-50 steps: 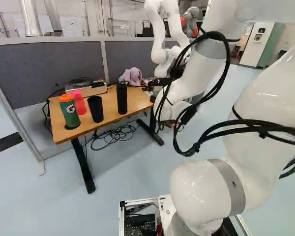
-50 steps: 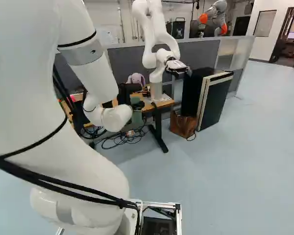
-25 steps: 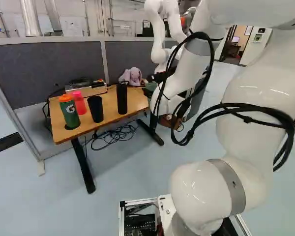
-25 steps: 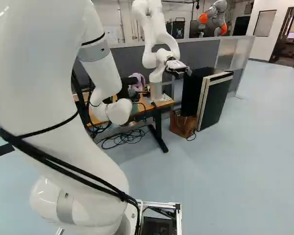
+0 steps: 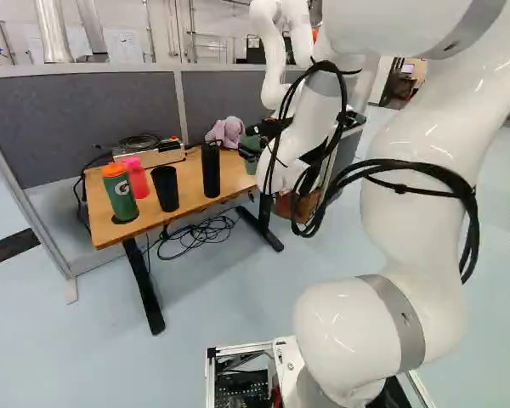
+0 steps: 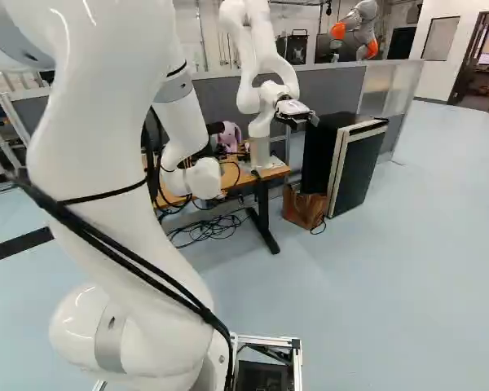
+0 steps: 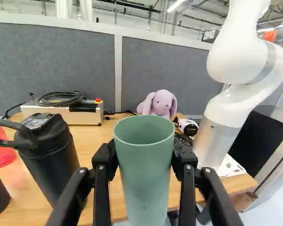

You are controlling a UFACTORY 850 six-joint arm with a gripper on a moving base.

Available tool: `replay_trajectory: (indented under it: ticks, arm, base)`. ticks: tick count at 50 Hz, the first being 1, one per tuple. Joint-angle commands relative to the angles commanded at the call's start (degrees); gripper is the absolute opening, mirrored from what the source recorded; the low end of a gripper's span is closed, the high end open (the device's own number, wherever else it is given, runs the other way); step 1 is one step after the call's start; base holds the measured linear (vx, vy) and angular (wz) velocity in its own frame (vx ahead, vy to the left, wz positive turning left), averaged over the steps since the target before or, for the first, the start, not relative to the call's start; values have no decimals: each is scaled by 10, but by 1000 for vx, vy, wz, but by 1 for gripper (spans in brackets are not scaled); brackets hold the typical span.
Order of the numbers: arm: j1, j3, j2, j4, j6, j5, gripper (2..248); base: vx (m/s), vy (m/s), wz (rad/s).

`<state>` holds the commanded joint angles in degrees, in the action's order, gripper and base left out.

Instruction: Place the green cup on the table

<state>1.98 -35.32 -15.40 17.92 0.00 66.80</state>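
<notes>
Green cup (image 7: 145, 179), one, roughly upright, clasped between both fingers of the gripper (image 5: 252, 142), near the right end of the wooden table (image 5: 189, 183) in the left base view. On the table: black bottle (image 7: 49, 157); black tumbler (image 5: 164, 189); pink bottle (image 5: 138, 180); green bottle, orange lid (image 5: 121, 197); purple plush rabbit (image 7: 158, 104).

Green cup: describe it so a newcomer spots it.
In the wrist view, find the wooden table, then the gripper in front of it. Held in its grip is the pale green cup. Its mouth is open, unlike the lidded black bottle and the orange-topped green bottle.
</notes>
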Motion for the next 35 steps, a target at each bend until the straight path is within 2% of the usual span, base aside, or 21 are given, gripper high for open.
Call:
replay_trajectory:
  ticks: [26,35]
  arm:
    - [3,-86,-101,34,0,76,127]
    - [4,-115,-134,37,0,86,127]
  base:
    - [0,0,0]
    - [0,0,0]
